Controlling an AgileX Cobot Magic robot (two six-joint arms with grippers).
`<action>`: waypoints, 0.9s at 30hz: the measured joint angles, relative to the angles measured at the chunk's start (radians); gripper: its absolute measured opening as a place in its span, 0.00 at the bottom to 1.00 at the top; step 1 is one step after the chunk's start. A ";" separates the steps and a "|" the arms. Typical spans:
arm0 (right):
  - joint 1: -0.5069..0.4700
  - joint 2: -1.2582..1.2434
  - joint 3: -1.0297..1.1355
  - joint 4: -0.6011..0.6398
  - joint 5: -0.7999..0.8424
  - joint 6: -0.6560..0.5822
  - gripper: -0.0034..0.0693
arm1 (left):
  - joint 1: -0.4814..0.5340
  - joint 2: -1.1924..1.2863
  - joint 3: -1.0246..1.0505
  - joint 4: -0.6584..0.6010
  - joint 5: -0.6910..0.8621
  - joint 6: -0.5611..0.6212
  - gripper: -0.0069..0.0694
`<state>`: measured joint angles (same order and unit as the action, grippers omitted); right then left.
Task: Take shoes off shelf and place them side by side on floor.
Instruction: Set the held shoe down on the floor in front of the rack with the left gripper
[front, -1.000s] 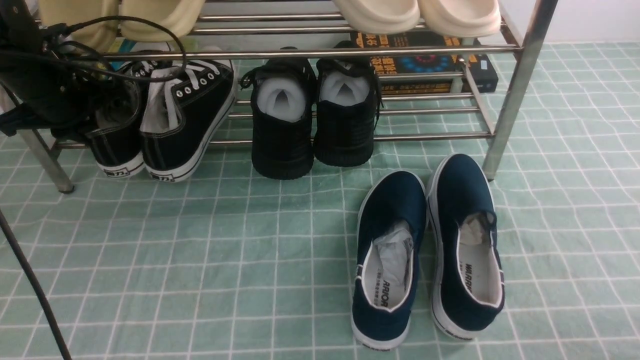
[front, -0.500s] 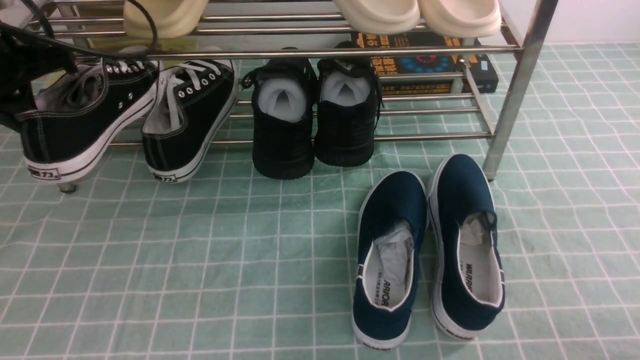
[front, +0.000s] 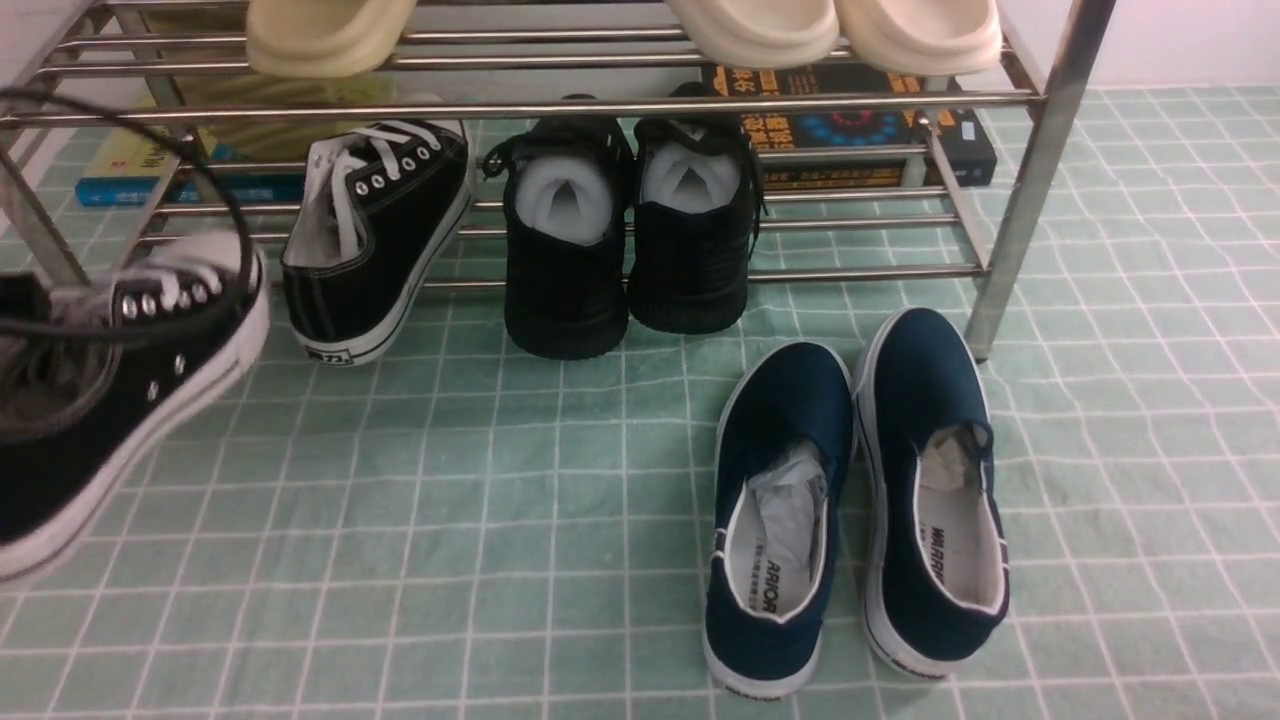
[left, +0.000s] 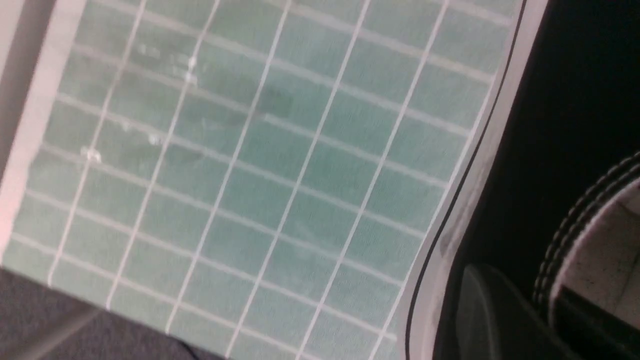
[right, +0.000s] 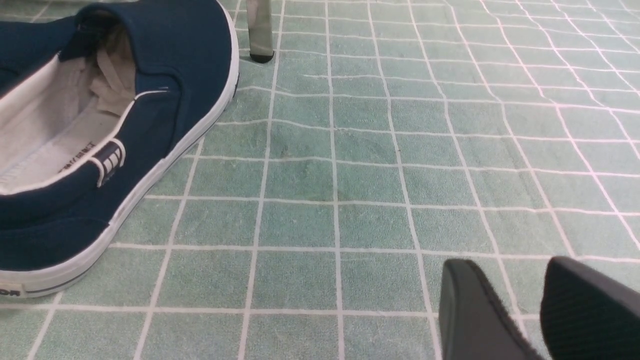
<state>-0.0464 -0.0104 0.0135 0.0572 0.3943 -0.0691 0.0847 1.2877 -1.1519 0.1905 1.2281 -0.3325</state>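
The black sneaker is pinched at its collar by the left fingers, its toe slanted toward the rack; the right fingers are spread.

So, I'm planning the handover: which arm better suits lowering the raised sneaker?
Left, likely: the left gripper already grips that black canvas sneaker; the right gripper is open, empty.

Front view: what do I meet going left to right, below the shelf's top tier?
Held black-and-white sneaker → black-and-white sneaker on the lower tier → left all-black sneaker → right all-black sneaker → left navy slip-on → right navy slip-on
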 joint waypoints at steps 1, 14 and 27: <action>0.000 0.000 0.000 0.000 0.000 0.000 0.37 | 0.000 -0.005 0.051 0.007 -0.013 -0.021 0.11; 0.000 0.000 0.000 0.000 0.000 0.000 0.37 | 0.000 -0.010 0.359 0.146 -0.390 -0.314 0.11; 0.000 0.000 0.000 0.000 0.000 0.000 0.37 | 0.001 0.128 0.362 0.283 -0.491 -0.434 0.16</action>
<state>-0.0464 -0.0104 0.0135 0.0572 0.3943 -0.0691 0.0856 1.4152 -0.7899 0.4734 0.7369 -0.7662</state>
